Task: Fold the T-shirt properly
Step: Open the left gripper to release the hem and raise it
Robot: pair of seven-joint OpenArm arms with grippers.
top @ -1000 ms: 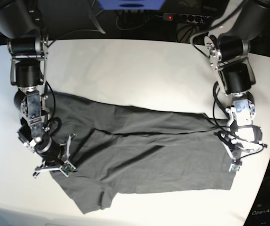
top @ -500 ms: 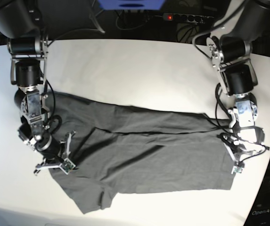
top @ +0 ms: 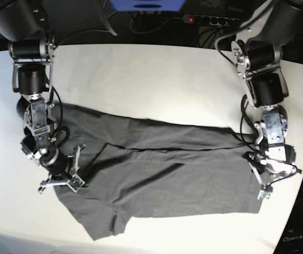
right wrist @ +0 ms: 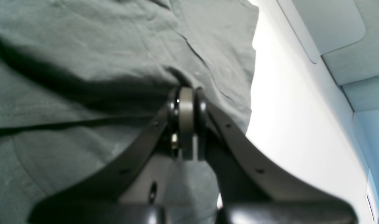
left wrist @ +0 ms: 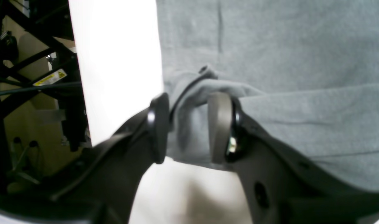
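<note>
White tabletop [top: 156,79] carries 1 T-shirt [top: 162,174], dark grey, no print or readable writing, spread flat between 2 arms. Left gripper [left wrist: 189,127] fingers stand apart with a bunched shirt edge between them; right gripper [right wrist: 186,124] fingers are pressed together over the cloth — whether they pinch it is unclear.

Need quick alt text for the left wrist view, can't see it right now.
The left end effector has its jaws parted around a bunched edge of the grey T-shirt, not clamping it. The cloth lies on the white table.
</note>
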